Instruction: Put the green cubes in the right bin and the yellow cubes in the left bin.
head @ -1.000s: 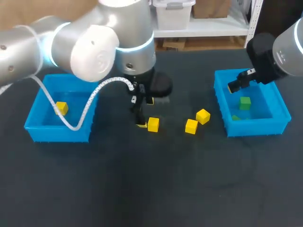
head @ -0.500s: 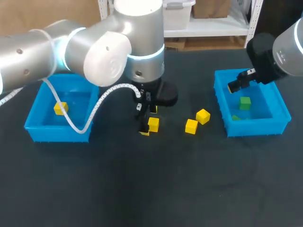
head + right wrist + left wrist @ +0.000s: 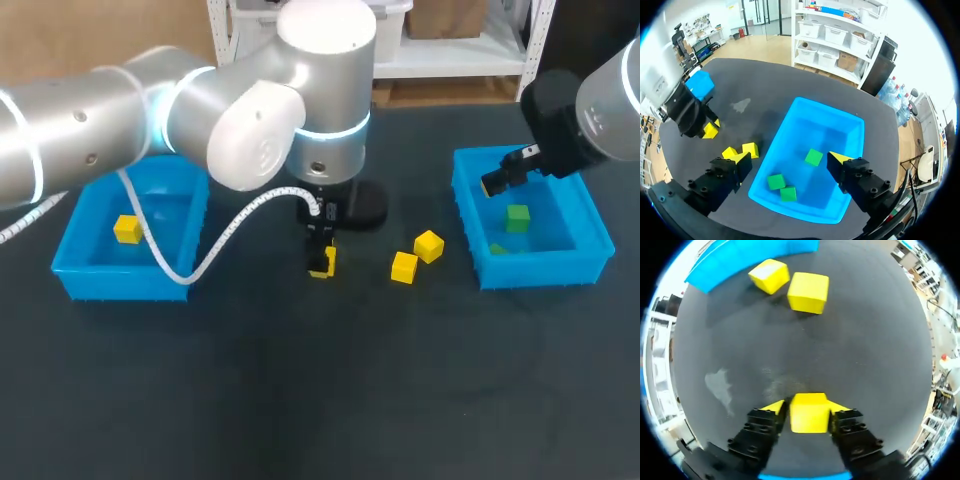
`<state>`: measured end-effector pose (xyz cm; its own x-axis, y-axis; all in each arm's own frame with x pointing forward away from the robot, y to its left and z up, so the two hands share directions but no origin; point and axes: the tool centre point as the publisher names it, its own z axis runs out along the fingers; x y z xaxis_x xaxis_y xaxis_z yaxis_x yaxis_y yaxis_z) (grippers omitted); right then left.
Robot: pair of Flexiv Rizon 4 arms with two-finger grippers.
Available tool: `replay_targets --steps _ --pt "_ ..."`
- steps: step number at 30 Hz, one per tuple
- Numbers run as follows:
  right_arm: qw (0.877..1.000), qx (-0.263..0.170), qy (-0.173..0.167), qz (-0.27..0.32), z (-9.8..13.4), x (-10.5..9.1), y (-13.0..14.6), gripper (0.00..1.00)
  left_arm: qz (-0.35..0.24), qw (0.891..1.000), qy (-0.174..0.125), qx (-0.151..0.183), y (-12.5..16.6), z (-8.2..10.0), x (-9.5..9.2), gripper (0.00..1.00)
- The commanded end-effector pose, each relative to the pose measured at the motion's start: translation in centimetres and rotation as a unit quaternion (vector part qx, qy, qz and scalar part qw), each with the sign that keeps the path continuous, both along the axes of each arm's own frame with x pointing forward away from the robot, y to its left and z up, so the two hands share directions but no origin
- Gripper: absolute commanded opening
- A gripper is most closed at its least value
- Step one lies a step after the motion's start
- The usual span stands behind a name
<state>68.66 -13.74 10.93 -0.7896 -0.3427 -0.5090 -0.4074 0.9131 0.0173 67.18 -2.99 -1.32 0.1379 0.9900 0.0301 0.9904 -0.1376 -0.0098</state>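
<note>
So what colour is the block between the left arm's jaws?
Yellow block; clearest in left wrist view.

Left arm [image 3: 90, 110], from 9 o'clock in the head view: silver-grey cylindrical links, a pale domed joint cap [image 3: 255, 140], and light-blue lit rings [image 3: 335, 128] at the joints. A white ribbed cable [image 3: 190, 268] loops under it to the black wrist. Right arm [image 3: 605, 100], at 2 o'clock: silver link, black wrist housing. Left gripper [image 3: 807, 410] and right gripper [image 3: 790, 159]: black blocky fingers with round recesses and yellow wedge tips.

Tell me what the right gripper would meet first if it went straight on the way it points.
Probably the floor of the right bin, beside the green cubes; depth is hard to judge.
</note>
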Motion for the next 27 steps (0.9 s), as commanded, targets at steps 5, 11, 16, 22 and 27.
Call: replay_targets --steps 5,11,16,22,27 --pt "1.000 0.000 -0.005 -0.003 -0.1 -0.3 0.0 1.00 0.054 0.998 -0.028 -0.008 2.0 2.9 2.3 0.00" --pt "1.000 0.000 -0.005 -0.003 -0.1 -0.3 0.0 1.00 0.144 0.987 -0.067 -0.036 5.1 7.2 4.9 0.00" --pt "1.000 0.000 -0.005 -0.003 -0.1 -0.3 0.0 1.00 0.235 0.965 -0.092 -0.069 8.7 11.6 6.2 0.00" --pt "1.000 0.000 -0.005 -0.003 -0.1 -0.3 0.0 1.00 0.321 0.937 -0.114 -0.078 14.6 13.9 5.6 0.00" --pt "1.000 0.000 -0.005 -0.003 -0.1 -0.3 0.0 1.00 0.421 0.897 -0.103 -0.082 19.0 14.2 3.8 0.00"
